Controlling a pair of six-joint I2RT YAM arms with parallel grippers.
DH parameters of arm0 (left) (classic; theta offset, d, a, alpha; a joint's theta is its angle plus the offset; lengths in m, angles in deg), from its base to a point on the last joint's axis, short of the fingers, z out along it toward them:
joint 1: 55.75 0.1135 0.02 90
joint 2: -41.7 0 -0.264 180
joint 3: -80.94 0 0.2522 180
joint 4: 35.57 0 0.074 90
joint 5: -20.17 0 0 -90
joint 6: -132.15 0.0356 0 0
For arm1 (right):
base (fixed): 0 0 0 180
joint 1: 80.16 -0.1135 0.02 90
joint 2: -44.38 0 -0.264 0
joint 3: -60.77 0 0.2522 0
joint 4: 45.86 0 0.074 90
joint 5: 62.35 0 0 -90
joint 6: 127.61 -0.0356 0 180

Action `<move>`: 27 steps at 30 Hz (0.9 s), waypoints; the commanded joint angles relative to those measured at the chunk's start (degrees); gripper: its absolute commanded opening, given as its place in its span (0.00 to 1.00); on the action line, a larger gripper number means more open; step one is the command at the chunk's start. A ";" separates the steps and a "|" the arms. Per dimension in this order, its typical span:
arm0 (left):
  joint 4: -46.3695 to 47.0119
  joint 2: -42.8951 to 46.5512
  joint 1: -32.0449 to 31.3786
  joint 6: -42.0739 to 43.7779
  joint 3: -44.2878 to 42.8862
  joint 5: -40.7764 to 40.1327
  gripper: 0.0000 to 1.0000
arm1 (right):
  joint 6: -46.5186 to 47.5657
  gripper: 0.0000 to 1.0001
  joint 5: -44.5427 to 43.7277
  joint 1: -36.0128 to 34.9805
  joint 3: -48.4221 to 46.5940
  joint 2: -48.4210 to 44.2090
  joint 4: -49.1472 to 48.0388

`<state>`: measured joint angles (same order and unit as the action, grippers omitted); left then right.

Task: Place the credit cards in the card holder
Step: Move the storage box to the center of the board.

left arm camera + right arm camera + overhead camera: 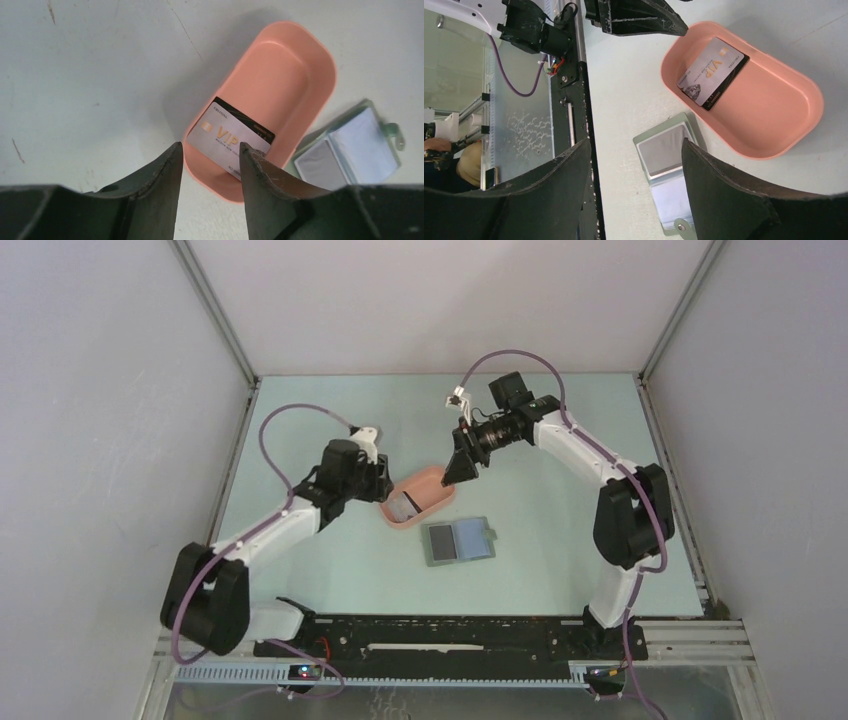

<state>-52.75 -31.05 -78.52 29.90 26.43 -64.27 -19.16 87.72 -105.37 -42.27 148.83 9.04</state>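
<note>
Two credit cards lie stacked in the pink tray (440, 483): a silver VIP card (227, 134) on top of a black card (250, 122). They also show in the right wrist view (710, 70). The grey-green card holder (458, 541) lies open on the table in front of the tray, clear sleeves up, tab to the right; it shows in the left wrist view (350, 150) and right wrist view (666, 160). My left gripper (209, 150) is open and empty, at the tray's left end above the cards. My right gripper (462, 468) is open and empty, above the tray's right end.
The table is pale green, walled left, right and behind. A black rail (450, 635) with cables runs along the near edge by the arm bases.
</note>
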 commanded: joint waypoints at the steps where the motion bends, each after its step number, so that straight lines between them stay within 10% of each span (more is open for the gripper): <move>1: -11.03 -6.67 -2.53 7.76 -9.31 -6.18 0.50 | 1.26 0.75 0.58 -0.56 -4.39 1.52 3.14; 13: -19.44 -20.32 -4.63 22.29 -24.27 -2.71 0.45 | 1.00 0.72 3.24 1.09 -4.86 5.35 4.07; 27: -21.41 -24.94 -4.57 20.01 -26.25 -3.32 0.31 | -2.89 0.62 5.36 1.27 -4.68 8.43 2.18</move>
<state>-73.49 -56.54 -82.89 50.18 3.63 -68.13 -19.94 91.24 -104.17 -44.94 156.02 12.61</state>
